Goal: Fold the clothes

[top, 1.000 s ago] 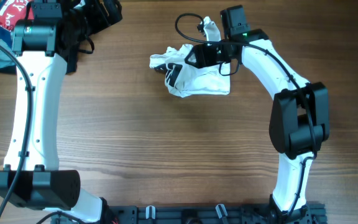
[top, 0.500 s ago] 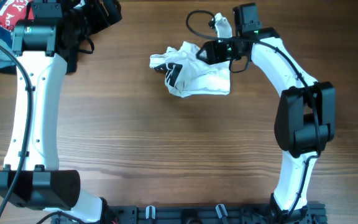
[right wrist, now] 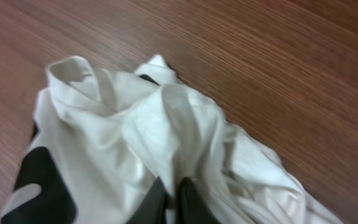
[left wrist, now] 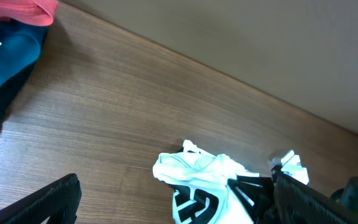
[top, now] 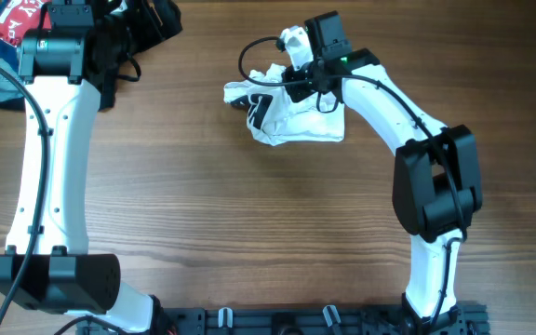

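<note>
The clothes [top: 291, 119] are a crumpled white garment with black bar print, lying at the back middle of the wooden table. They also show in the left wrist view [left wrist: 204, 180] and fill the right wrist view [right wrist: 135, 130]. My right gripper [top: 292, 82] [right wrist: 173, 190] sits over the garment's upper edge, its fingers shut on a fold of the white fabric. My left gripper [top: 142, 23] [left wrist: 176, 186] is at the far left back, open wide and empty, well away from the garment.
A pile of other clothing, red, blue and black [top: 3, 33], lies at the back left corner; it shows pink and teal in the left wrist view [left wrist: 8, 43]. The table's back edge meets a wall [left wrist: 241, 43].
My right gripper swung right and then back left over the garment's top edge, staying on the fabric. The garment's outline has barely shifted. The left arm has not moved.
</note>
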You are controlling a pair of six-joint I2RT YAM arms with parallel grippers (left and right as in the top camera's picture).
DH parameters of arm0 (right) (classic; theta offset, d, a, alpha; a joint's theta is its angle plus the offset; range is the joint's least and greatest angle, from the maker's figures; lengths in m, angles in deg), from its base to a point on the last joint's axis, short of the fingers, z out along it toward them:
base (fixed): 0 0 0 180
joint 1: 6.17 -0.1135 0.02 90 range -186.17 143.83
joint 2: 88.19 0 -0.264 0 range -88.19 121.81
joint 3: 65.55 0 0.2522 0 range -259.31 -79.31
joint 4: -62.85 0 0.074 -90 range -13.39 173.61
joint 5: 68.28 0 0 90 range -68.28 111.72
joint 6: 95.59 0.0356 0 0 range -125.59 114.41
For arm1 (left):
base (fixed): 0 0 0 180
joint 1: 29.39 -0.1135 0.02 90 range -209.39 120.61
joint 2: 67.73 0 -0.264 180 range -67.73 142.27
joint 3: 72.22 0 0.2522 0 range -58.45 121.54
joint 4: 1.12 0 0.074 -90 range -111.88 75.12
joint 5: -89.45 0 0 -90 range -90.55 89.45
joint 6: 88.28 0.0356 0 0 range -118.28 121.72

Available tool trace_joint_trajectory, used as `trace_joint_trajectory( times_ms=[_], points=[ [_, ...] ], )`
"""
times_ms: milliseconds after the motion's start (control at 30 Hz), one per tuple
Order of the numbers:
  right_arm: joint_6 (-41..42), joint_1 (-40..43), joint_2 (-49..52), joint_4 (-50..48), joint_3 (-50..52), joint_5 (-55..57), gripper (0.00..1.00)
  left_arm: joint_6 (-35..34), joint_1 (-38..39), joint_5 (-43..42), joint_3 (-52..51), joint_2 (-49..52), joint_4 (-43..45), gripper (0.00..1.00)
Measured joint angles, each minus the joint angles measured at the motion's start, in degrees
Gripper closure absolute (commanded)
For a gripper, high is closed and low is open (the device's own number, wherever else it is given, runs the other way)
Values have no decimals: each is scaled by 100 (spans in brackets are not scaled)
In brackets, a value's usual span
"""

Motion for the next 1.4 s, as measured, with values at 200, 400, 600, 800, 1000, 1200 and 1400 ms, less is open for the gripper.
trace_joint_trajectory(
  times_ms=[200,400,600,800,1000,1200,1400],
  points=[
    [428,177,-138,575,0,144,96,0,0,0,0,2,-72,0],
    [1185,330,-1421,1947,-9,203,96,2,0,0,0,4,-85,0],
    [1744,586,-1506,3528,-31,275,96,2,0,26,0,4,-133,0],
    [2048,1338,-1506,3755,345,400,77,9,0,81,0,4,-170,0],
    [1958,1414,-1506,3316,901,442,17,52,0,90,0,9,-170,0],
    [1408,1421,-1499,2741,46,149,21,70,0,114,0,9,-173,0],
    [813,1276,-1425,1558,-356,-146,25,92,0,129,0,9,-170,0]
  ],
)
